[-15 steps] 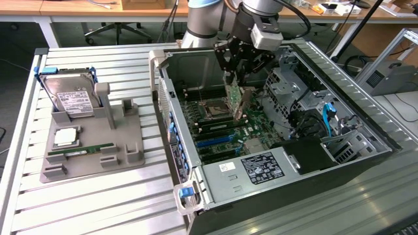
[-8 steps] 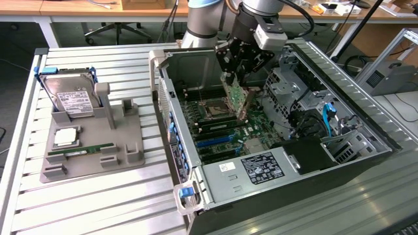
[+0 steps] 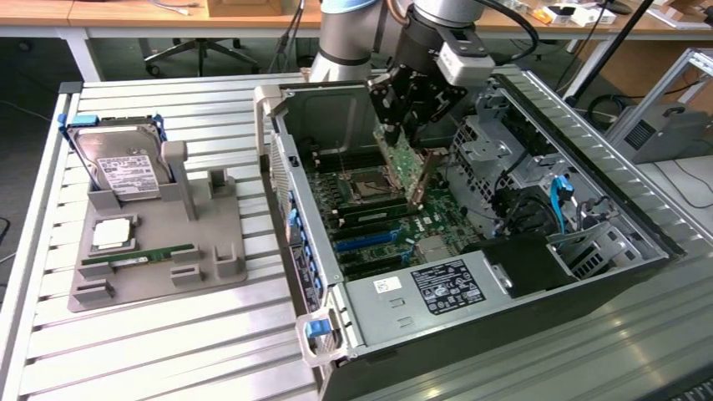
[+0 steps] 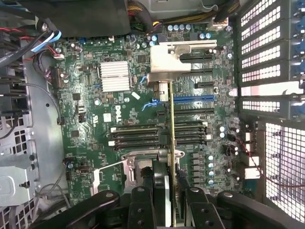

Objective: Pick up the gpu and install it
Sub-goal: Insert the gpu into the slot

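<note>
Hand (image 3: 408, 117) is gripping the gpu (image 3: 403, 167) edge-down inside the open computer case (image 3: 292, 200), over the motherboard (image 4: 95, 109). Pick-up is done. The card is apparently not yet sitting in a slot.

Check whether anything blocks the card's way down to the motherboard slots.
Nothing visible does. The gripper holds the card edge-down above the motherboard, and the slots beneath it stand bare. The heat sink and cables lie off to the side.
</note>
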`<move>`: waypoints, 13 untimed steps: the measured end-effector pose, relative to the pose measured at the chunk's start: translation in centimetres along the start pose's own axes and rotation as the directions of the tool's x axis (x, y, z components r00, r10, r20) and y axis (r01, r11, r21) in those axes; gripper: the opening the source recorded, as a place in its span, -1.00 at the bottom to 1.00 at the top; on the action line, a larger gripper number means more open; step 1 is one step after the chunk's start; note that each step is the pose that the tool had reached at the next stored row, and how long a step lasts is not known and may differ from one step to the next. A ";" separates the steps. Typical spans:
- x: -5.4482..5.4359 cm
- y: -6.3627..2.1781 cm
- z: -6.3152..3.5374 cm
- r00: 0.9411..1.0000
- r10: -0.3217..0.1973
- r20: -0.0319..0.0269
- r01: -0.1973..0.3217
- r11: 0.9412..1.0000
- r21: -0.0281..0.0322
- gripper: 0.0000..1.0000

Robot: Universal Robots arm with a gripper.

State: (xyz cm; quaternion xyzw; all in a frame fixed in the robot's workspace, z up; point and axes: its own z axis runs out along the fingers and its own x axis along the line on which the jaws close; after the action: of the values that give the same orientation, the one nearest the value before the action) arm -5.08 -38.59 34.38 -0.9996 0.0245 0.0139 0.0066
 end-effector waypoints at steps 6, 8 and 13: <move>0.0 0.00 0.00 0.999 -0.042 0.001 0.042 0.999 -0.001 -0.40; 0.0 0.00 0.01 0.998 -0.057 0.001 0.057 0.998 -0.002 -0.40; 0.0 0.00 0.02 0.994 -0.105 0.001 0.105 0.994 -0.003 -0.40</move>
State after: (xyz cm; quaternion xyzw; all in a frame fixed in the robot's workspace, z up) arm -5.08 -38.59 34.36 -0.9995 -0.0282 0.0142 0.0059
